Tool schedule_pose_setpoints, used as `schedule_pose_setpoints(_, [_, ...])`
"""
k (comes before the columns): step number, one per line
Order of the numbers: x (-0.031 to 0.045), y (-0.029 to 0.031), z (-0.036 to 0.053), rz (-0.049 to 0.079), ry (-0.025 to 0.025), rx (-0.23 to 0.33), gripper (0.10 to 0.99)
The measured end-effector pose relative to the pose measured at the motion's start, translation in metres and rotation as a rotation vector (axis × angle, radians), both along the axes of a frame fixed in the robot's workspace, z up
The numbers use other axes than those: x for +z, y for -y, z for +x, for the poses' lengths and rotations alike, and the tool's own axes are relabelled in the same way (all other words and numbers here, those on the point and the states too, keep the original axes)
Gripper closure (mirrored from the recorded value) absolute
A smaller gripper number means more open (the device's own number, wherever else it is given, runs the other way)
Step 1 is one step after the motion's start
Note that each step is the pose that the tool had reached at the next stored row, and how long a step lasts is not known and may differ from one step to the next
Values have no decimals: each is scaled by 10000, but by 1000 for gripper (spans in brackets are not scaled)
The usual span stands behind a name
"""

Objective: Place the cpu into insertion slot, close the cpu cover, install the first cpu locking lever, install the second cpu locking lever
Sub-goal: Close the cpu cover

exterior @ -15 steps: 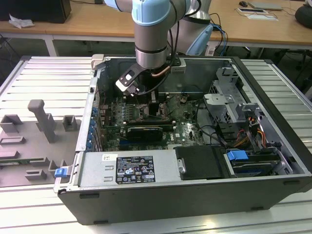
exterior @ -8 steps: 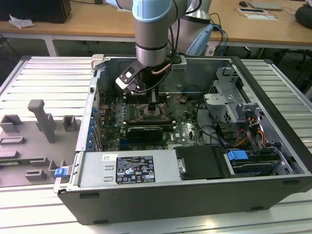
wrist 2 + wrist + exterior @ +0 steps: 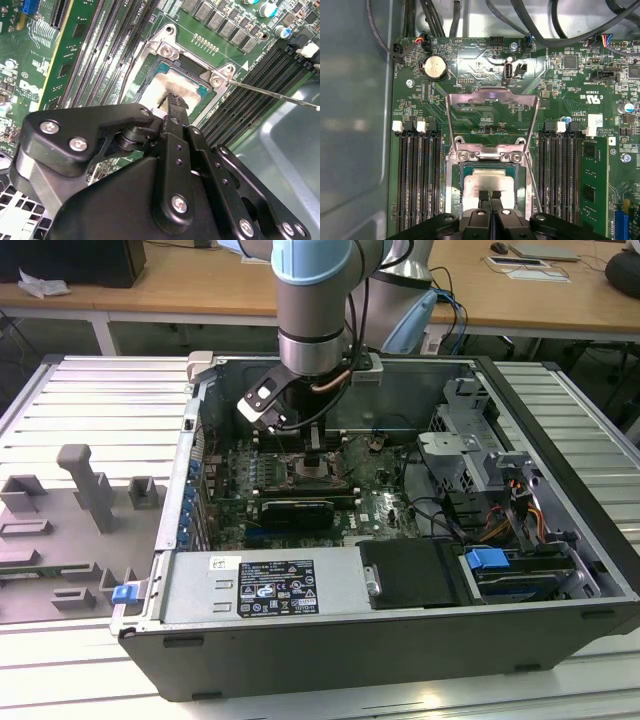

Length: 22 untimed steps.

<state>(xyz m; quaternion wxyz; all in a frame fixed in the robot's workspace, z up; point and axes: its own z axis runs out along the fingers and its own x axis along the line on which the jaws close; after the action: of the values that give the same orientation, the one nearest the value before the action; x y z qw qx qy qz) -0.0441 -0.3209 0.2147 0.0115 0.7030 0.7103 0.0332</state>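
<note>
1. Container: the computer case point(image 3: 300, 645) lies open on its side. The arm point(image 3: 312, 300) reaches down into it, and the gripper point(image 3: 313, 458) stands over the motherboard point(image 3: 385, 508). A long black graphics card point(image 3: 295, 511) lies on the board just beside the gripper.

2. Container: the insertion slot point(image 3: 457, 176) holds the cpu point(image 3: 487, 179). The chip sits flat inside the slot's rim, directly under the fingertips.

3. End effector: the two fingers are closed against each other with nothing held between them. In both wrist views the tips point(image 3: 490, 194) point(image 3: 172, 101) rest on, or just above, the pale metal top of the cpu; contact cannot be confirmed.

4. The cpu cover point(image 3: 492, 95) is open. It is swung up on its hinge at the slot edge farthest from the gripper body, and the board shows through its window.

5. View differences:
- The exterior view gives the whole case and a grey fixture plate point(image 3: 60, 530) outside it, well apart from the gripper, on the exterior view's left.
- The first wrist view looks along the fingers. It shows the raised cover, memory slots point(image 3: 420, 180) on both sides of the gripper, and a coin cell point(image 3: 434, 66) beyond the cover.
- The second wrist view looks past the black finger linkage. It shows a thin locking lever point(image 3: 270, 93) running out from a slot corner across the memory slots
</note>
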Motion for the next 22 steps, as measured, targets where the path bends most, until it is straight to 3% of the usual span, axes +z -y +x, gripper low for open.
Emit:
schedule_pose_setpoints(2, [17,0,0,1,1,0,980])
schedule_pose_setpoints(13, [277,0,0,-7,1,0,980])
schedule_pose_setpoints(14, [283,-1,41,-13,-2,-2,980])
schedule_pose_setpoints(15, [285,0,147,-16,-18,-2,980])
schedule_pose_setpoints(18, [437,0,194,-15,-39,-1,980])
schedule_pose_setpoints(22, [438,0,387,-14,-95,-2,980])
